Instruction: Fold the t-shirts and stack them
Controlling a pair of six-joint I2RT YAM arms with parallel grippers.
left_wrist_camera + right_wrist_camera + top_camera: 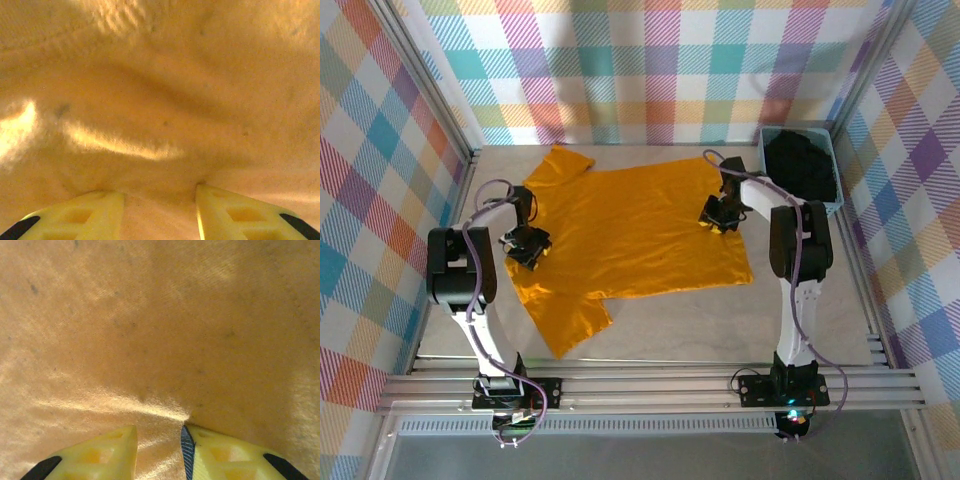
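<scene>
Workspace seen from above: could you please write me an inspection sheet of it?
Surface: beige table, bare near the front.
Job's things: orange shirt spread out, unfolded; black garment in the basket.
Clutter: nothing seen.
Grippers: left gripper open, tips on the shirt; right gripper on the shirt, cloth ridge between its jaws, grip unclear.
Cables: purple cables along both arms.
Surroundings: checked walls, aluminium frame.

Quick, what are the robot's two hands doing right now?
Left gripper: open, fingers apart, down on the orange t-shirt.
Right gripper: jaws narrow around a fold of that shirt; can't tell if it's gripping.
</scene>
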